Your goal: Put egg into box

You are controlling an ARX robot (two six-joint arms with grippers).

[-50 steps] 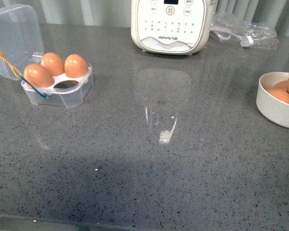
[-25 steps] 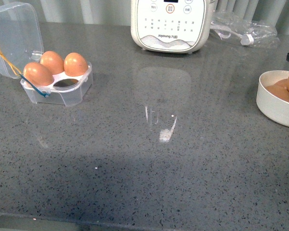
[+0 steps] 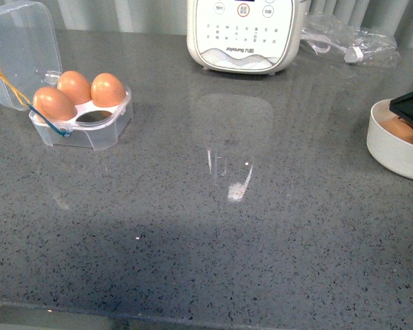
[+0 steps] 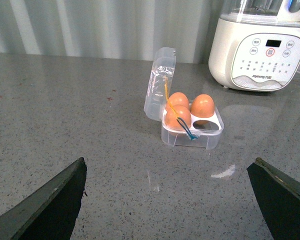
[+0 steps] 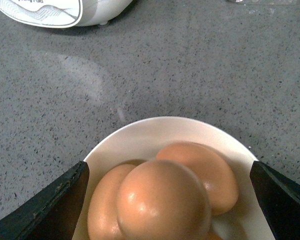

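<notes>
Counter point(image 3: 227, 227): near edge runs along bottom of front view; wide bare stretch btw bowl point(image 3: 392, 155) at far R and box point(image 3: 89, 130) at far L. Cooker point(image 3: 244, 34) at back centre, top cut off. Bowl is cut by frame edge and partly hidden behind R gripper point(image 5: 167, 170), which shows there only as a dark wedge. Box lid point(image 3: 20, 48) stands open, corner clipped by frame. 3 eggs point(image 3: 74, 88) sit in cells, front-R cell empty. Egg point(image 5: 162, 205) tops the pile in bowl; lower ones mostly hidden. R gripper hangs above bowl, fingers spread wide either side of egg, not touching. L gripper point(image 4: 168, 167) is low over counter facing box, fingers wide apart, holding nothing.
</notes>
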